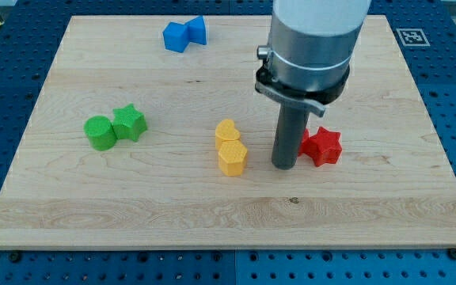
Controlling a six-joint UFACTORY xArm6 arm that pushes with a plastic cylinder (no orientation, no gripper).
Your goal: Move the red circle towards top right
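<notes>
My tip [284,165], a bare rod holding nothing, sits right of the yellow blocks [230,147], just left of the red star [321,146]; a red piece, maybe the red circle, shows partly behind the rod.

The board [212,214] is pale wood with a fine lengthwise grain. Two blue blocks [184,34] sit near its top edge. A green round block [100,132] and a green star [130,123] lie toward the left edge. A yellow heart [226,131] and a yellow hexagon [231,157] sit near the centre. A red star [322,146] lies right of centre. The rod is dark grey down to my tip [283,165].
</notes>
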